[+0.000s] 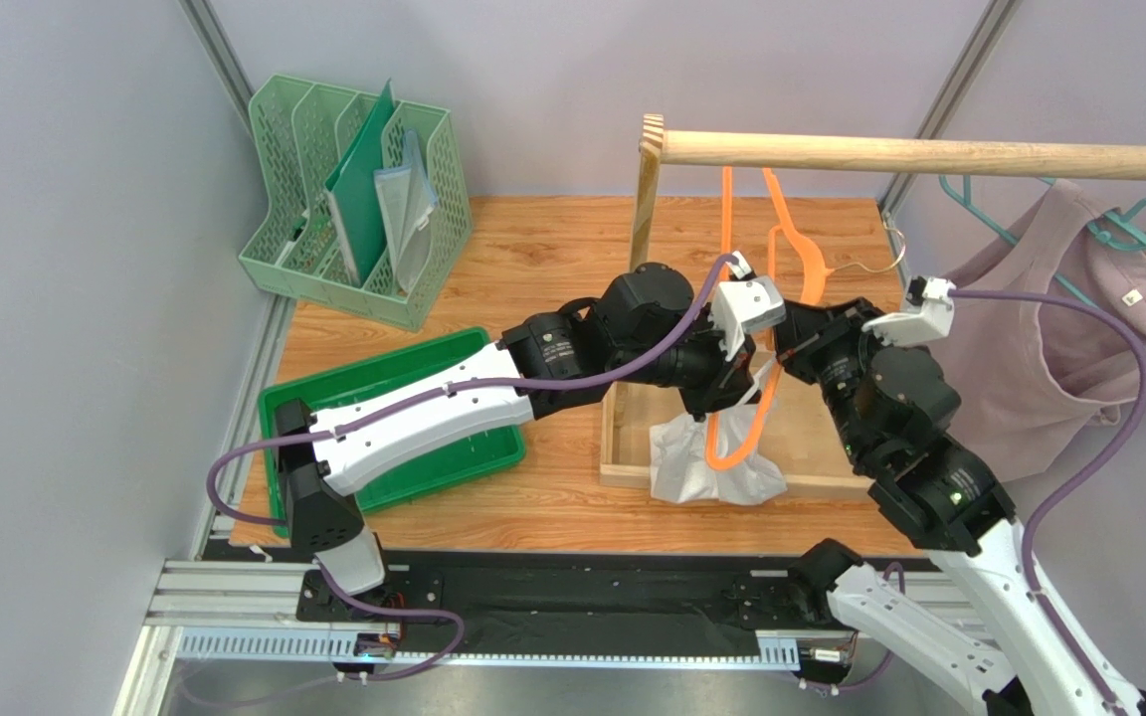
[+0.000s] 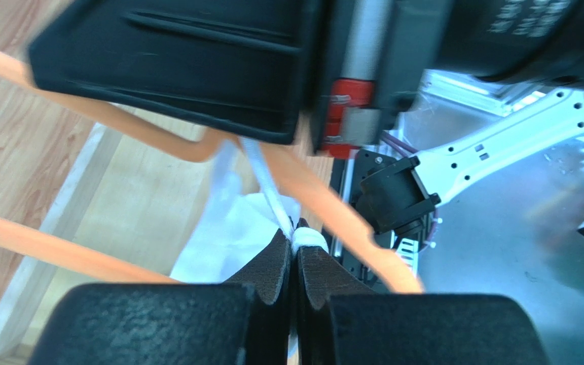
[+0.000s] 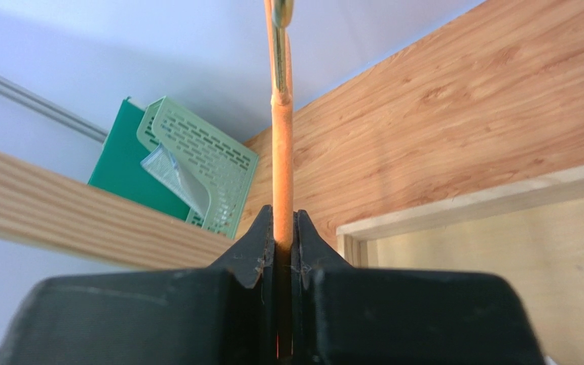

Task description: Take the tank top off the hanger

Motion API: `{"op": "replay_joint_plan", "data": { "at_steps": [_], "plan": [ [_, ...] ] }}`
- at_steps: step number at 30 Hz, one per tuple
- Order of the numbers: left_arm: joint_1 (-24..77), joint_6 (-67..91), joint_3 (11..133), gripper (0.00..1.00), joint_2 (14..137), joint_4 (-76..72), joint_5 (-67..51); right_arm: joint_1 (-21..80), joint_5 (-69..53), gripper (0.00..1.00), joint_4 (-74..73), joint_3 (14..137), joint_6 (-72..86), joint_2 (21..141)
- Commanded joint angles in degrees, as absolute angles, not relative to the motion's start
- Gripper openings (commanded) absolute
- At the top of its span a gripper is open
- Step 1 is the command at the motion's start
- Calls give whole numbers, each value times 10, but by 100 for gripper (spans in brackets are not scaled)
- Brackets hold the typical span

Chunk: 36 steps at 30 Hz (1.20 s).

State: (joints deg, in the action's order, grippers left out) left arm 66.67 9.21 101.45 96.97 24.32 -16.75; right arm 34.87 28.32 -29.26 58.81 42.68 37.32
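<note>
Your white tank top (image 1: 714,475) hangs bunched up low on the orange hanger (image 1: 739,430), over the shallow wooden box (image 1: 624,448) on the tabletop (image 1: 534,254), just below both pincers.

Your left pincer (image 2: 296,255) is pinched together on one thin white strap (image 2: 272,190). Only the left wrist view gives you that: the strap runs up from the fingertips to the hanger arm, with the loose fabric beside it. From the top, the arm covers that grip.

Your right pincer (image 3: 282,236) is clamped on the hanger's orange arm, some way from the metal hook. The right wrist view shows that, with the green file rack (image 3: 196,163) behind.

The top view adds the wooden rail (image 1: 908,152) and a mauve garment (image 1: 1043,343) hanging at its right end.
</note>
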Motion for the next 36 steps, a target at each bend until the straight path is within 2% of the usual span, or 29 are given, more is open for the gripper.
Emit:
{"op": "replay_joint_plan", "data": {
  "at_steps": [1, 13, 17, 19, 20, 22, 27, 36],
  "plan": [
    [666, 123, 1001, 0, 933, 214, -206, 352, 359, 0, -160, 577, 359, 403],
    [667, 150, 993, 0, 904, 229, -194, 351, 394, 0, -19, 530, 225, 407],
    [667, 165, 991, 0, 902, 224, -221, 345, 352, 6, -14, 543, 207, 410],
    [667, 169, 991, 0, 902, 222, -221, 345, 333, 4, -99, 573, 261, 419],
    [666, 169, 991, 0, 903, 224, -217, 345, 309, 0, -117, 589, 275, 421],
    [667, 170, 990, 0, 905, 225, -213, 345, 308, 0, -144, 594, 306, 423],
    [669, 182, 991, 0, 916, 221, -249, 344, 391, 1, -137, 598, 330, 436],
    [671, 192, 935, 0, 898, 210, -241, 331, 528, 0, -177, 655, 511, 513]
  ]
}}
